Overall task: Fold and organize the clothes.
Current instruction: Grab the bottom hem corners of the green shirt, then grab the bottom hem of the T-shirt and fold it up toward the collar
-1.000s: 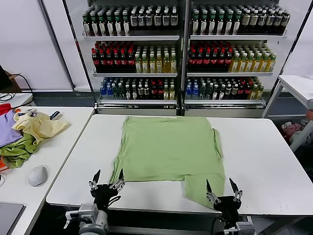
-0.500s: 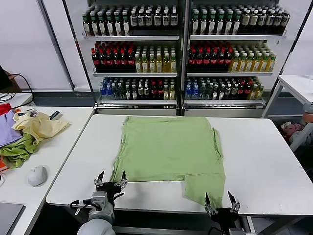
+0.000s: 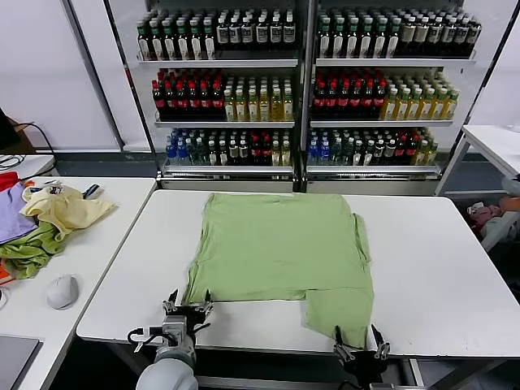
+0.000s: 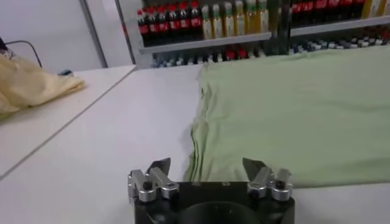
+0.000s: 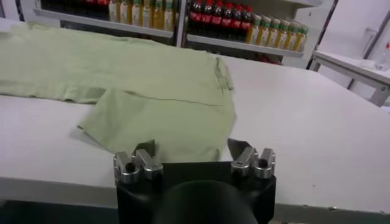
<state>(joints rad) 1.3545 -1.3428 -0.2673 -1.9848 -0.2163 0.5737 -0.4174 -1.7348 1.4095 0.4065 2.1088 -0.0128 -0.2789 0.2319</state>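
Note:
The light green shirt (image 3: pixel 280 248) lies flat and partly folded on the white table (image 3: pixel 431 252), with one flap reaching the front edge on the right. Its collar and printed patch are hidden. My left gripper (image 3: pixel 188 302) is open and empty, low at the table's front edge, just before the shirt's near left corner (image 4: pixel 201 167). My right gripper (image 3: pixel 357 339) is open and empty, low over the table just inside the front edge, at the flat flap (image 5: pixel 164 125). Neither gripper touches the cloth.
A second white table (image 3: pixel 89 252) on the left holds a pale yellow garment (image 3: pixel 65 209), a darker green cloth (image 3: pixel 28 252), a purple cloth (image 3: pixel 12 213) and a grey mouse (image 3: pixel 62 291). Shelves of bottles (image 3: pixel 305 89) stand behind. Another white table (image 3: pixel 496 142) is at far right.
Both grippers have sunk lower and drawn back toward the table's front edge, staying open. The shirt has not moved.

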